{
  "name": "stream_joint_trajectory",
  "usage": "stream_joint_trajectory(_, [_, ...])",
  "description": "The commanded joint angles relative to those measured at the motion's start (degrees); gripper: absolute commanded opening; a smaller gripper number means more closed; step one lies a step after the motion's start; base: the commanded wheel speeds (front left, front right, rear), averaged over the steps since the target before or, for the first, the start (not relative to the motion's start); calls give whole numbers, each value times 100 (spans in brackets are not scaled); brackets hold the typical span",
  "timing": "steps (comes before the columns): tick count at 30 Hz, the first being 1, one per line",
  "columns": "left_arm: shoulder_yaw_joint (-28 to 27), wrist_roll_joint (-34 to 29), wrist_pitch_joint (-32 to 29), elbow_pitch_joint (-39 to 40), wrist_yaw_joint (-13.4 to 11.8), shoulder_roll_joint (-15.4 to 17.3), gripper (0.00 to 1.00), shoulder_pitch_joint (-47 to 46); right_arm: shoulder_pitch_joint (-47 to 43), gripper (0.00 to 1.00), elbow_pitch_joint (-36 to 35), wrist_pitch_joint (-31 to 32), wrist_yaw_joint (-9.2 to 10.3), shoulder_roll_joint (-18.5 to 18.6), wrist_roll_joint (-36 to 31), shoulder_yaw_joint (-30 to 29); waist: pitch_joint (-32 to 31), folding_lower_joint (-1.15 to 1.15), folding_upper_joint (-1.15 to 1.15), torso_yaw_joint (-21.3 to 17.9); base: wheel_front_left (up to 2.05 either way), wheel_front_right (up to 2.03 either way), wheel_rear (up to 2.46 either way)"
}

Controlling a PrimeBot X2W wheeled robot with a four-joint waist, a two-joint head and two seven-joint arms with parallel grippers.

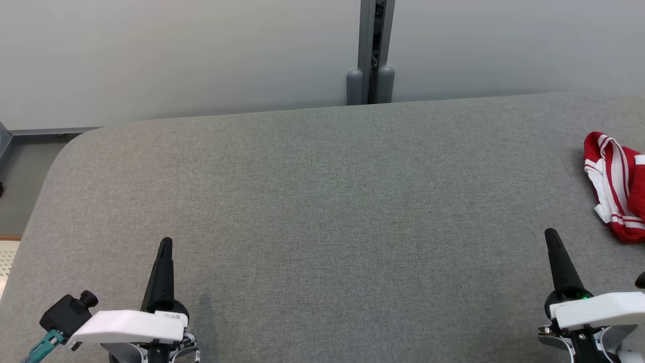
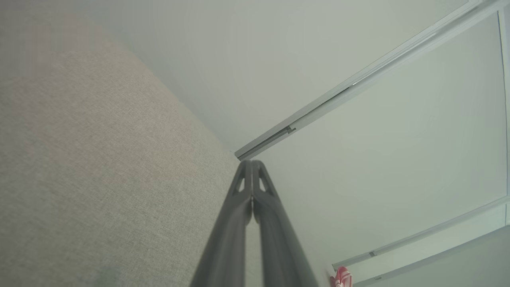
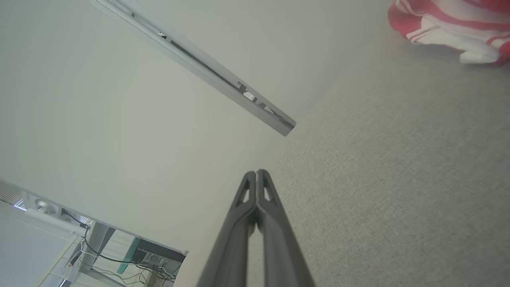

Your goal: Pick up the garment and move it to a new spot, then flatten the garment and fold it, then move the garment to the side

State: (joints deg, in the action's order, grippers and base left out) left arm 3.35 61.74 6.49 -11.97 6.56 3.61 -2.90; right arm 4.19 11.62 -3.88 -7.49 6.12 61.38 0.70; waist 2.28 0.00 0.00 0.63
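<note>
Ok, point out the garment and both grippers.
garment [image 1: 617, 187], head view, striped middle of the bundle.
right gripper [image 1: 552, 236], head view, shut fingertips.
left gripper [image 1: 166, 244], head view, shut fingertips.

Crumpled red-and-white garment [image 1: 616, 186], table's right edge

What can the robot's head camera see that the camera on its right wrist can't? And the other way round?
Head view: the shut left pincer and the grey table's rounded far-left corner. Right wrist view: a distant desk leg low on the left. Both: the shut right pincer, the crumpled red-and-white garment lying on the table, and the grey wall post.
</note>
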Motion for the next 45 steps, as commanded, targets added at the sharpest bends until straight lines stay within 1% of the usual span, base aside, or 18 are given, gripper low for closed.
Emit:
stream_joint_trajectory(1, [-30,184,-39,11,41,59,0,-174,127,0,-36,50,0,68,191,-39,-5,0,0,-1,0,0,0])
stream_joint_trajectory(25, [-104,1509,-302,-239,65,73,0,-432,261,0,184,432,0,134,1646,-282,-81,0,0,-23,0,0,0])
stream_joint_trajectory(45, [-159,2365,-488,-392,89,79,0,-593,345,0,328,698,-1,169,2580,-460,-141,0,0,-40,0,0,0])
